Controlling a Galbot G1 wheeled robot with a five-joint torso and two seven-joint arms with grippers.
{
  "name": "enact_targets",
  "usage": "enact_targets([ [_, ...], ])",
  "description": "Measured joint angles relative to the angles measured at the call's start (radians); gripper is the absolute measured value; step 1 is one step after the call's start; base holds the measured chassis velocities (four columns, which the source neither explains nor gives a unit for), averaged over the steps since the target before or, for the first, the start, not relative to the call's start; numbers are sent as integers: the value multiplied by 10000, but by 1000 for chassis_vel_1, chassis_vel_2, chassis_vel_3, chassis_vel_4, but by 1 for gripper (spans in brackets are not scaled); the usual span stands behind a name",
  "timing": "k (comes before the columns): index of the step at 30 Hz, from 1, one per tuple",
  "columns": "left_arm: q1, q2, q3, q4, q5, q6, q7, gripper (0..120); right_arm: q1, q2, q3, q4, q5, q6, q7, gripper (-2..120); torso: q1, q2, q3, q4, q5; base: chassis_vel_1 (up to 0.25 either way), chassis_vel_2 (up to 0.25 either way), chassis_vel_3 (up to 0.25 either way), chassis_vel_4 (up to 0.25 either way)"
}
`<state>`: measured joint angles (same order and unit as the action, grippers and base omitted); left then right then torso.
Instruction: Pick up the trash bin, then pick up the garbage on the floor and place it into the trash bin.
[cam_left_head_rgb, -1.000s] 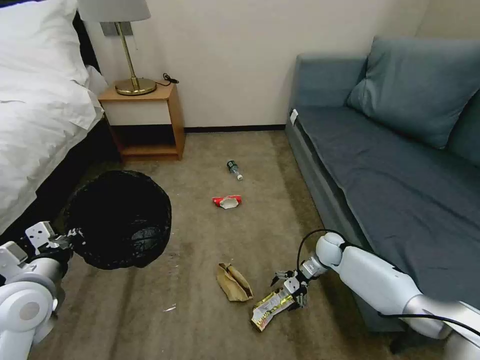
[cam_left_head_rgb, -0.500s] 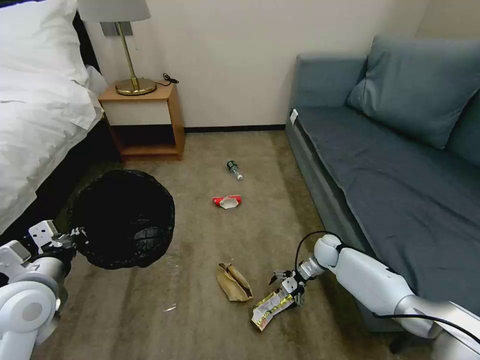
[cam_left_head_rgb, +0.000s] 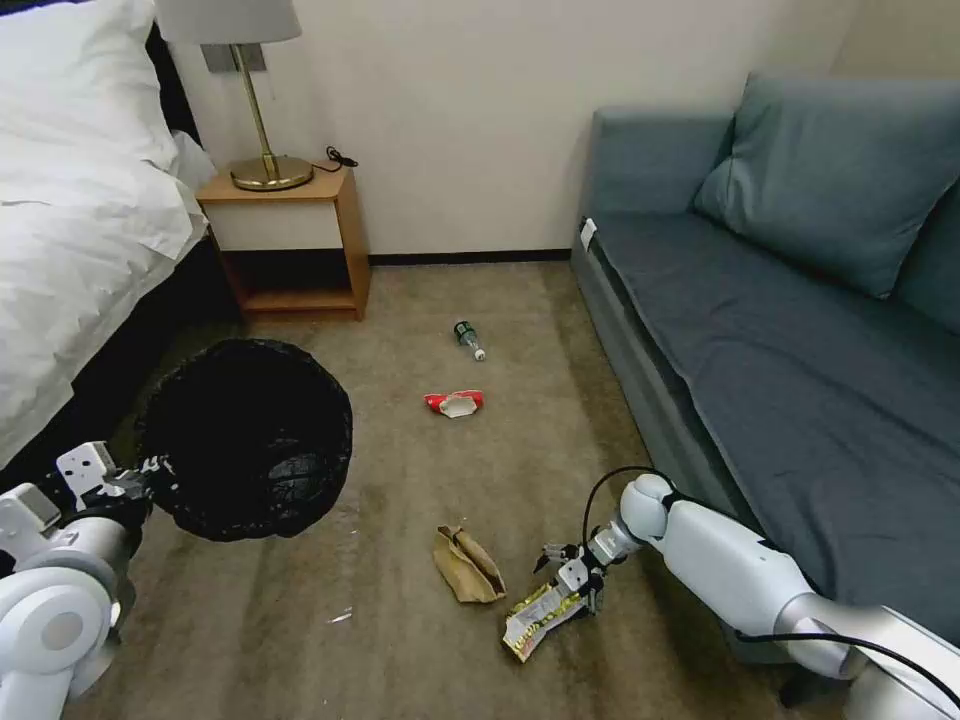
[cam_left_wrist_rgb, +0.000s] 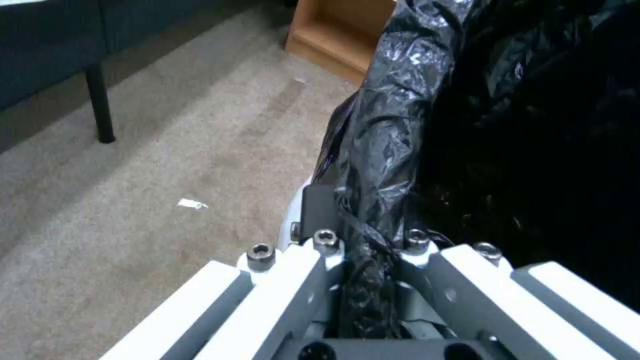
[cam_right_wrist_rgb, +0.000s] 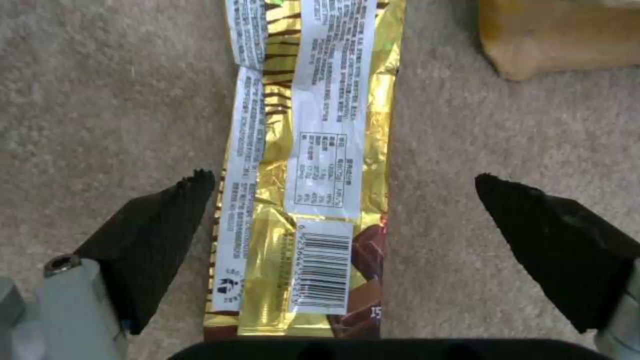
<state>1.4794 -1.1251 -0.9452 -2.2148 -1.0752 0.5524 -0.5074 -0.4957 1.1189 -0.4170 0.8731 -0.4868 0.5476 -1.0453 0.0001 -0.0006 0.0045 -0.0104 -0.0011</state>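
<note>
In the head view, the left gripper (cam_left_head_rgb: 150, 470) sits low on the robot's left, clamped on the rim of the trash bin (cam_left_head_rgb: 245, 437), which is held off the carpet (cam_left_head_rgb: 400, 620) with its black-lined mouth tilted toward the camera. On the right, the right gripper (cam_left_head_rgb: 572, 582) reaches down to the floor beside the sofa (cam_left_head_rgb: 760, 330), over the upper end of the yellow-white snack wrapper (cam_left_head_rgb: 530, 618). The crumpled tan paper bag (cam_left_head_rgb: 466, 566) lies just beside the wrapper. Farther off, the red-and-white packet (cam_left_head_rgb: 454, 403) and the small bottle (cam_left_head_rgb: 469, 340) lie on the carpet, well apart from both grippers, with the nightstand (cam_left_head_rgb: 290, 240) beyond.

In the left wrist view, the fingers (cam_left_wrist_rgb: 293, 280) are pinched narrowly on the bin's crinkled bag-covered rim (cam_left_wrist_rgb: 383, 165).

In the right wrist view, the black fingertips (cam_right_wrist_rgb: 167, 225) are spread wide on either side of the gold wrapper, barcode side up; one tip is at its edge, the other apart from it.
</note>
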Motion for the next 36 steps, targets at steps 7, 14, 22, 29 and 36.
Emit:
enact_targets([
  [7,-29,35,3,5,-14,-17,0,1,-44,102,155,-157,-279,78,16,95,0,0,0,0,1,0,0,0,0],
  [14,-163,139,99,101,-38,-34,-22,1,-122,-131,339,-385,-460,171,100,95,0,0,0,-2,0,0,0,0,0],
  [22,-298,163,300,186,-39,-35,-85,1,-157,4,427,-730,-594,237,363,96,0,0,0,1,1,0,0,0,0],
  [29,-306,186,307,248,-38,-44,-94,1,-120,156,365,-939,-675,291,467,99,0,0,0,1,0,0,0,0,0],
  [36,-305,192,320,273,-31,-66,-91,1,-66,361,313,-1106,-742,244,472,83,-1,2,-1,-11,-18,0,0,0,0],
])
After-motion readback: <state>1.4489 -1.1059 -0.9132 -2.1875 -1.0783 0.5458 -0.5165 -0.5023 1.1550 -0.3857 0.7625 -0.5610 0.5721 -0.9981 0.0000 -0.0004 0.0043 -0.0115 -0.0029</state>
